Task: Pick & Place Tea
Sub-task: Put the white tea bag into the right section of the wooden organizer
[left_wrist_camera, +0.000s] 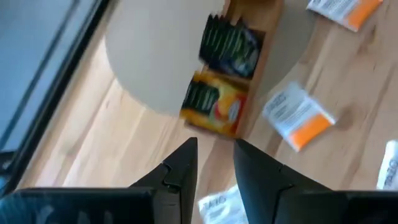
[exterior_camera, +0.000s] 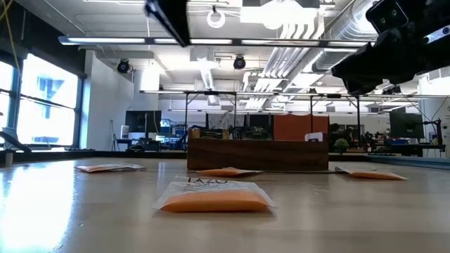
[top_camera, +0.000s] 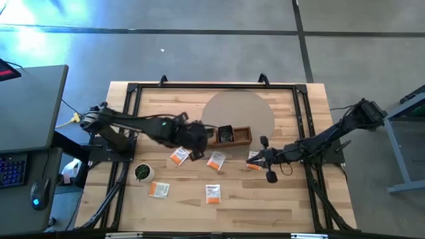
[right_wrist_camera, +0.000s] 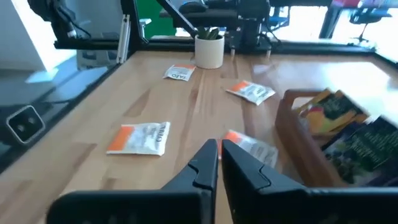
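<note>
High view hides a good part of the wooden tray (top_camera: 240, 136): the left gripper (top_camera: 196, 138) hangs over its left end, so only the compartments toward the right show, one holding dark packets. From the left wrist view the jaws stand slightly spread with nothing between them, above the tray's end where a yellow-orange tea packet (left_wrist_camera: 214, 106) and black tea packets (left_wrist_camera: 229, 43) stand on edge. The right gripper (top_camera: 265, 158) hovers well above the table (top_camera: 299, 199) just right of the tray, partly covering a white-and-orange packet (top_camera: 253, 160); its jaws look nearly pressed together and empty in the right wrist view, another packet (right_wrist_camera: 252, 148) lying flat beyond the fingertips.

Other white-and-orange packets lie flat and loose on the pale planked table: two (top_camera: 179, 157) (top_camera: 216, 160) just in front of the tray, two more (top_camera: 159, 190) (top_camera: 213, 193) nearer the front edge. A small round cup (top_camera: 143, 172) with a dark green centre stands left of them. A round grey mat (top_camera: 242, 109) lies under the tray's far side. Low view shows the tray (exterior_camera: 257, 154) only as a dark wooden wall, its contents hidden, with one packet (exterior_camera: 214, 197) close and blurred.
</note>
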You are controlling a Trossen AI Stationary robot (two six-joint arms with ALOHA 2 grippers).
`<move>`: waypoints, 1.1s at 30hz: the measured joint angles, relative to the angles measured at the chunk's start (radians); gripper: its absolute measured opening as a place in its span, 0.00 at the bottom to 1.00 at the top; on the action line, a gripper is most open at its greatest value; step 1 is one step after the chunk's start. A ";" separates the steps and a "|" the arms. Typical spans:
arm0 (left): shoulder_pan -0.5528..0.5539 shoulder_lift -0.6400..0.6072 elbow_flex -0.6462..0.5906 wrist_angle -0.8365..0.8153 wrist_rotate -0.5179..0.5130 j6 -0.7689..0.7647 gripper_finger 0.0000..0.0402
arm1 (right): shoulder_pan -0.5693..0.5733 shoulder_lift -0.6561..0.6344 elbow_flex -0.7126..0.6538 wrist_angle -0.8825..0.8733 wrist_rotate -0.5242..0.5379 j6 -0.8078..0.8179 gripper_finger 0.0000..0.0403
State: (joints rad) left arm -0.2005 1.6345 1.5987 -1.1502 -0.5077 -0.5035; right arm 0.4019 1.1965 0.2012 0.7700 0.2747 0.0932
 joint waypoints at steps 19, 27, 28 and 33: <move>-0.272 -0.059 -0.009 -0.424 -0.284 -0.503 0.25 | 0.003 0.423 0.437 -0.537 -0.049 0.114 0.32; -0.272 -0.060 -0.009 -0.421 -0.284 -0.495 0.25 | -0.052 0.404 0.705 -1.273 -0.035 0.131 0.32; -0.272 -0.060 -0.012 -0.420 -0.285 -0.495 0.25 | -0.063 0.402 0.720 -1.335 -0.036 0.141 0.32; -0.271 -0.059 -0.046 -0.420 -0.285 -0.509 0.25 | -0.135 0.403 0.695 -1.454 -0.124 0.220 0.32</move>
State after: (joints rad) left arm -0.4717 1.5753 1.5532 -1.5707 -0.7929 -1.0120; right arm 0.2670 1.5993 0.8967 -0.6842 0.1506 0.3131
